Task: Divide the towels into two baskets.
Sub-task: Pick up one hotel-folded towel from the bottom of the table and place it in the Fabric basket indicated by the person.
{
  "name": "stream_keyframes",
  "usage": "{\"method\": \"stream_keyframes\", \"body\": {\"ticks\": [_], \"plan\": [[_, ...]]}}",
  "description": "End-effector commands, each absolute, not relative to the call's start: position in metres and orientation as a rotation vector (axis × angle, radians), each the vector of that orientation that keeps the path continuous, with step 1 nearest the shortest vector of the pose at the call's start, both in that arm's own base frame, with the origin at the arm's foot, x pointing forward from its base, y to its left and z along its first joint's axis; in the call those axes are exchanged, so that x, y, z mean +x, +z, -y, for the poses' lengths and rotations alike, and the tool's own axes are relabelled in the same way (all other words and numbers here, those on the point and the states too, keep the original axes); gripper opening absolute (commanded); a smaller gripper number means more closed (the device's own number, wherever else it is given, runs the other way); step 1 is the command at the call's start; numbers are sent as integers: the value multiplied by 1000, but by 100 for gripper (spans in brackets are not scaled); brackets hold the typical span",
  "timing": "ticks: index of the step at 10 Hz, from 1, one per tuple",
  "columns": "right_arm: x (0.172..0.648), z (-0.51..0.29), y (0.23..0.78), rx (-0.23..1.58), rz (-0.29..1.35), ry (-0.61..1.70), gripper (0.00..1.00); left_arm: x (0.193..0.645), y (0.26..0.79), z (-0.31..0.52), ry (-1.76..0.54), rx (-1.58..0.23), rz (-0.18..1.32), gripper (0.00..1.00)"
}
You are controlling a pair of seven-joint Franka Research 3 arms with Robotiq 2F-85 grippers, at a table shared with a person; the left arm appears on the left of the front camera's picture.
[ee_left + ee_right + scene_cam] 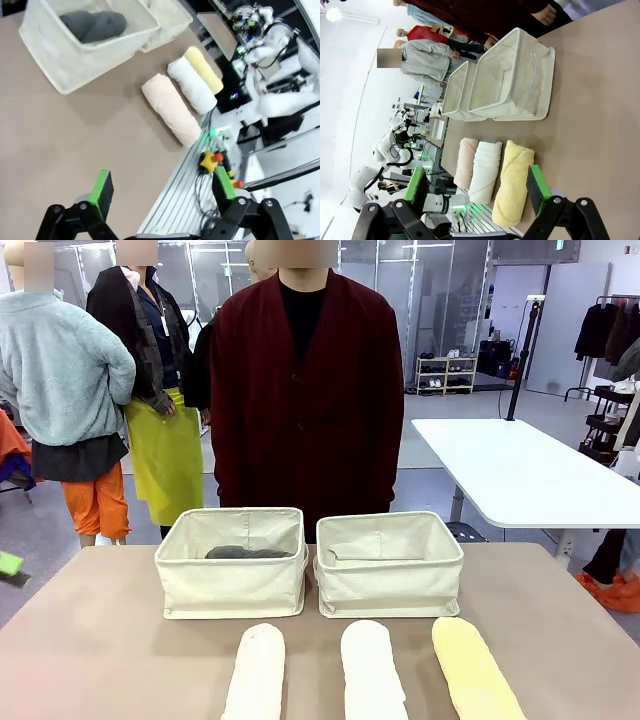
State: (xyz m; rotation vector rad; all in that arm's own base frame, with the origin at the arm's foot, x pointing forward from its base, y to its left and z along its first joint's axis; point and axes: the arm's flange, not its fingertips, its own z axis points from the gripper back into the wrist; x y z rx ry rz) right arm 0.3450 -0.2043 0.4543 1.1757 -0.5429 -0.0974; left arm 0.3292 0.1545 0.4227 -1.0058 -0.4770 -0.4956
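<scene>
Right gripper (477, 182), jaws spread, to the right of yellow towel (515, 185).

You are working in an open lab hall doubling as a garment studio; a white worktable (520, 475) is standing at 3 o'clock; a clothes rack (610, 330) is holding dark coats at 2 o'clock; a low shelf (446, 373) is sitting by glass partitions (410, 300) at 1 o'clock; a yellow stop button (209, 160) is resting on slotted metal framing (180, 210).

White table (520, 475) at right; shoe rack (446, 374) behind; grey floor (435, 405).
</scene>
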Motion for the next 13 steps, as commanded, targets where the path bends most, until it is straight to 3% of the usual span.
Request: {"method": "stream_keyframes", "body": {"ticks": [1, 4, 5, 13], "plan": [[342, 205, 455, 1179, 543, -89, 100, 323, 394, -179, -403, -1115, 473, 100], [342, 205, 455, 1179, 543, -89, 100, 323, 370, -209, -361, -1125, 449, 100], [342, 205, 455, 1179, 543, -89, 100, 306, 371, -196, -332, -1103, 438, 100], [342, 205, 455, 1179, 543, -89, 100, 306, 371, -196, -332, -1103, 438, 100]]}}
